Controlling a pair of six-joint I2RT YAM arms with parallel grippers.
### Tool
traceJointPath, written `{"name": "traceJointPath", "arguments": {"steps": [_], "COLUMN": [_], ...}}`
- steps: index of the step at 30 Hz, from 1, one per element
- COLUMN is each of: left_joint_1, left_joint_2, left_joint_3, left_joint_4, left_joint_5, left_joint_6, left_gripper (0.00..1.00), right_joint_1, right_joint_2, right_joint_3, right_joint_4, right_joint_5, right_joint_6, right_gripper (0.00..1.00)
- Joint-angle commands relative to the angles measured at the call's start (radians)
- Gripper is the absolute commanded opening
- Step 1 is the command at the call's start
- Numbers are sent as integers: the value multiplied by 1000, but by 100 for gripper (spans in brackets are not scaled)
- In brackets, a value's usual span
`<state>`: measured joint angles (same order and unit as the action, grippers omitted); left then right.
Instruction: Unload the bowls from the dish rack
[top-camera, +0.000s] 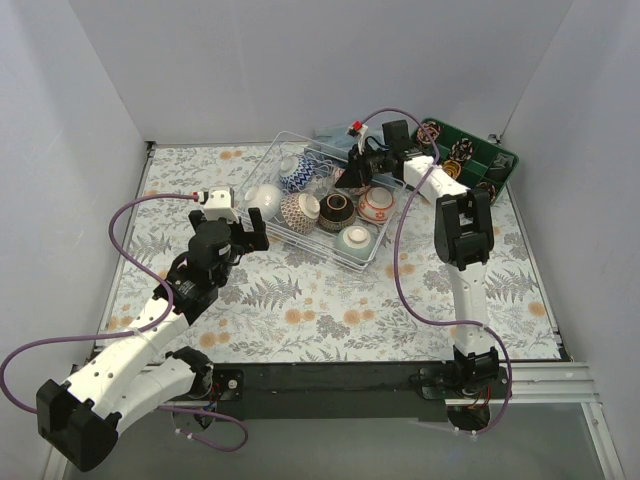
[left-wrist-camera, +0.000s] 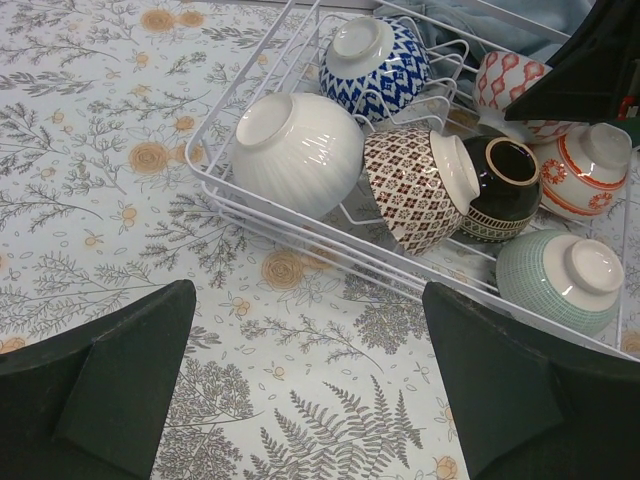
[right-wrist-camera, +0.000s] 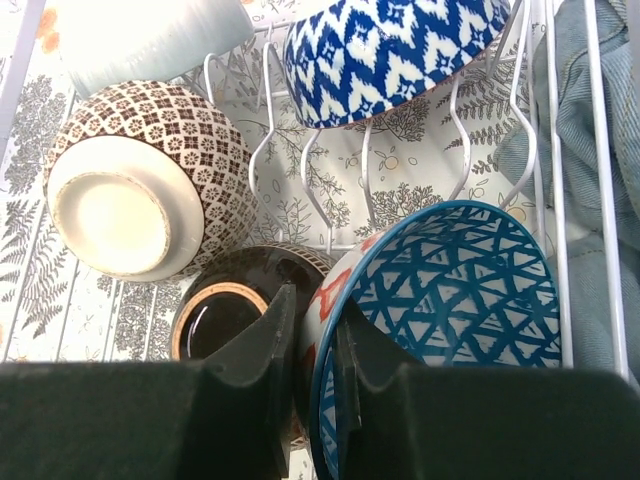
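The white wire dish rack (top-camera: 272, 160) stands at the table's back middle and holds several bowls on their sides. A white bowl (left-wrist-camera: 297, 152), a blue-patterned bowl (left-wrist-camera: 375, 65), a brown-patterned bowl (left-wrist-camera: 415, 188), a black bowl (left-wrist-camera: 500, 185), a red-and-white bowl (left-wrist-camera: 580, 170) and a pale green bowl (left-wrist-camera: 560, 280) lie in it. My right gripper (right-wrist-camera: 318, 300) is inside the rack, shut on the rim of a bowl with a blue triangle inside and a red-and-white outside (right-wrist-camera: 450, 290). My left gripper (left-wrist-camera: 308, 300) is open and empty over the tablecloth, just in front of the rack's near-left side.
A green compartmented tray (top-camera: 490, 160) with small items sits at the back right. A blue denim cloth (right-wrist-camera: 590, 130) lies along the rack's far side. The rack's upright tines (right-wrist-camera: 265, 150) stand between the bowls. Grey walls close in three sides.
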<state>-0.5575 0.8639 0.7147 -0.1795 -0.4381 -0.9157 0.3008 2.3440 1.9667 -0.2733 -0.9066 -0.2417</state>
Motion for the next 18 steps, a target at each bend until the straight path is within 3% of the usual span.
{"name": "traceJointPath", "arguments": {"steps": [1, 11, 18], "left_joint_1": [7, 8, 10], "left_joint_2": [-22, -34, -43], "left_joint_3": [-8, -12, -14], "left_joint_4": [14, 17, 17], "left_joint_5": [12, 15, 3], "left_joint_6": [0, -3, -6], "left_gripper": [98, 98, 98], "right_joint_1": [-12, -12, -6], "right_joint_2": [-141, -294, -501], "right_joint_3": [15, -48, -291], "right_joint_4": [36, 37, 58], "right_joint_5": [-48, -74, 12], "right_joint_6": [2, 7, 7], "right_gripper": [6, 5, 3]}}
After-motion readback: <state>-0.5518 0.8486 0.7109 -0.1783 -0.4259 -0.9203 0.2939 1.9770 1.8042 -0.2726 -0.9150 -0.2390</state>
